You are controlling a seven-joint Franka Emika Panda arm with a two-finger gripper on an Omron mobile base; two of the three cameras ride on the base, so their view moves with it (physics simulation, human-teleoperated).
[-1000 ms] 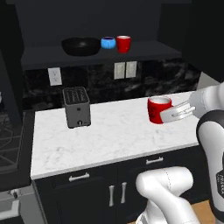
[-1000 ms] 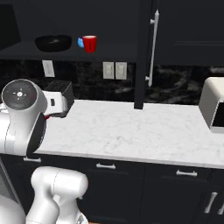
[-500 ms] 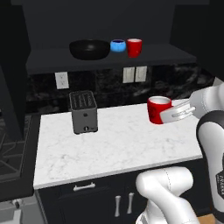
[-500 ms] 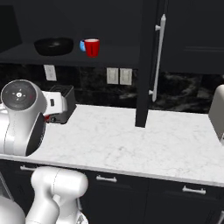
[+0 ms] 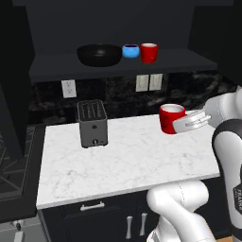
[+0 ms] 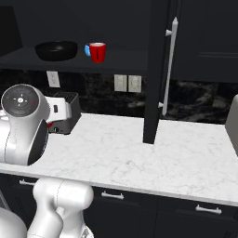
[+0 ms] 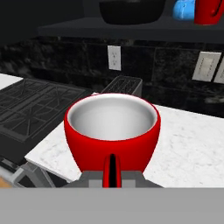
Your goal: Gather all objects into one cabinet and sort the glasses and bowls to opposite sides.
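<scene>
Glossy red cup (image 5: 170, 118), marble-look counter (image 5: 127, 163)

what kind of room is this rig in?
A kitchen, rendered. A toaster stands on a white marble counter, a stove sits beside the counter, and a dark shelf above holds a black bowl, a blue bowl and a red cup.

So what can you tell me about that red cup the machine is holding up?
The red cup is a small, glossy, bright red cylinder with a pale whitish-grey inside and looks empty. It has a handle, seen in the hand view. It stands upright in the air above the white marble counter, to the right of the grey toaster, touching nothing but the gripper, whose jaws are shut on the handle side.
</scene>
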